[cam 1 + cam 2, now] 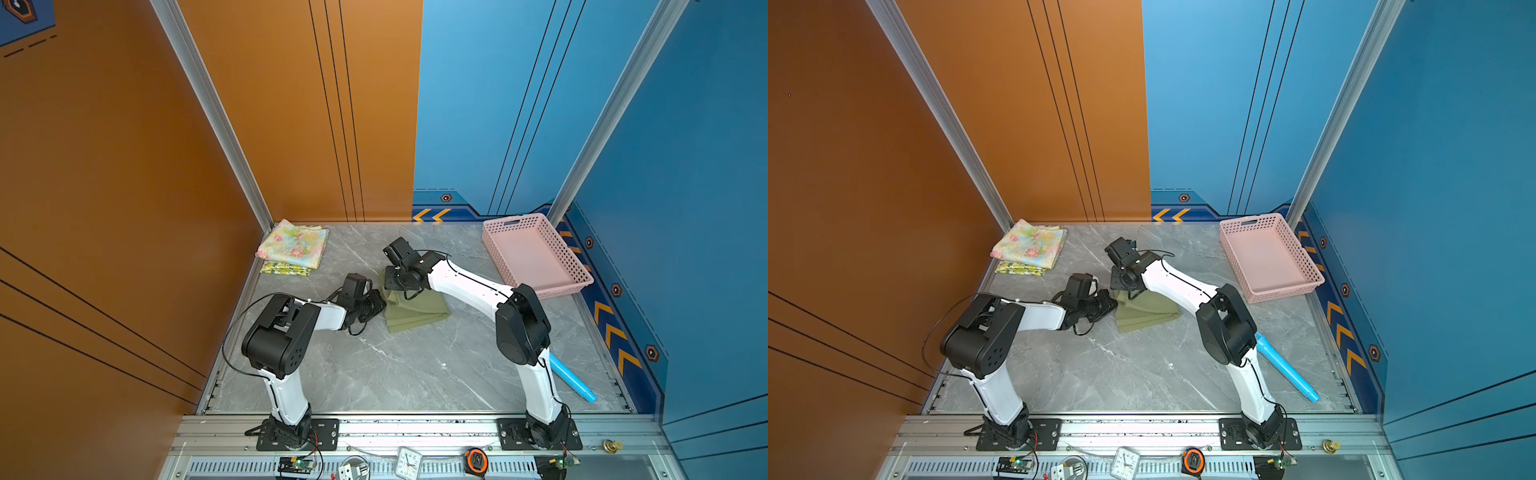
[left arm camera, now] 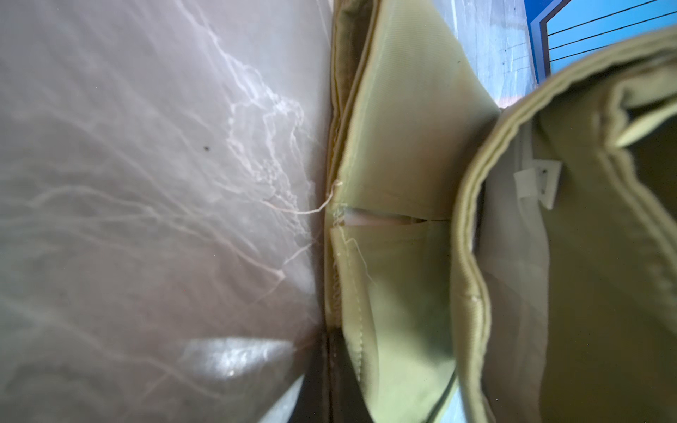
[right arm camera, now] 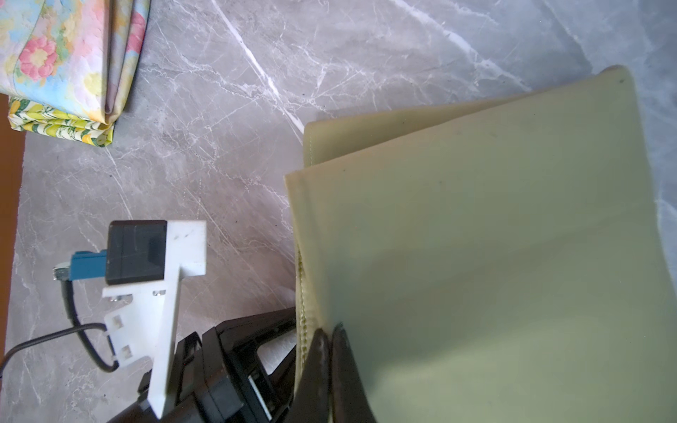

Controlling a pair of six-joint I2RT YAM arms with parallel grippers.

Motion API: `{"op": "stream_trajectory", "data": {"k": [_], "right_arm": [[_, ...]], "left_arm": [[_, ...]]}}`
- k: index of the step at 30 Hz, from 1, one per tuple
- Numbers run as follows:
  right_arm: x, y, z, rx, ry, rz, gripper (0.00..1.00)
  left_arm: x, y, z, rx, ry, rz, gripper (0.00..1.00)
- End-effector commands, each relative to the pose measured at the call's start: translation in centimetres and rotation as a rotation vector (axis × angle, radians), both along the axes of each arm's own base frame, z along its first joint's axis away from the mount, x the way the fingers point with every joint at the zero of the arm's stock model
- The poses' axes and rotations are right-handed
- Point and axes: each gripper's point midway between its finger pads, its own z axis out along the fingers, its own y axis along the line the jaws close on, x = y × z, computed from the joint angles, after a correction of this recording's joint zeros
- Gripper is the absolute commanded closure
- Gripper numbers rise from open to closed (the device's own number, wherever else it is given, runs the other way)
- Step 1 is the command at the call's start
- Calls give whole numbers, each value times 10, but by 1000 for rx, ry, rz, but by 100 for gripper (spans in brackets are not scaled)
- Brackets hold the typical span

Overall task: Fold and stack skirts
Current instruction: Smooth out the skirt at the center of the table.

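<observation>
Pinching one olive skirt [image 1: 417,316]: two grippers [image 1: 380,303] [image 3: 328,332].

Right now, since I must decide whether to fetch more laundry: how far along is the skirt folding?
Done: the floral skirt lies folded on the lemon-print skirt in the far corner. In hand: the olive skirt, partly folded mid-table, is pinched at one edge by the right gripper and the left gripper. Left: finish that fold and set it on the stack.
</observation>
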Motion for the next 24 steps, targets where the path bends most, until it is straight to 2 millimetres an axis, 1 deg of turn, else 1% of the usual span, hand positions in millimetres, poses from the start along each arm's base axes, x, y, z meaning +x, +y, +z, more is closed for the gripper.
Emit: {"op": "stream_trajectory", "data": {"k": [1,8,10,11,12,14,19,22,24], "right_arm": [[-4,9,-19,8,36,3,100],[-11,18,-49,26,101,0,100],[-9,21,-50,47,106,-2,100],[-12,18,-59,40,123,-7,98],[-14,18,-62,45,131,-9,94],[-14,20,-64,68,139,-9,81],[-10,23,-53,105,122,-7,62],[-5,22,-43,132,111,-9,56],[0,18,-35,148,100,-14,55]], "left_arm": [[-30,16,-41,84,140,8,100],[-30,22,-38,80,134,24,100],[-30,24,-35,77,133,32,100],[-30,27,-34,79,135,39,100],[-30,28,-33,83,134,40,100],[-30,32,-30,96,137,48,100],[-28,48,-17,119,138,79,100],[-27,58,-8,144,138,89,94],[-26,65,-1,165,132,94,89]]}}
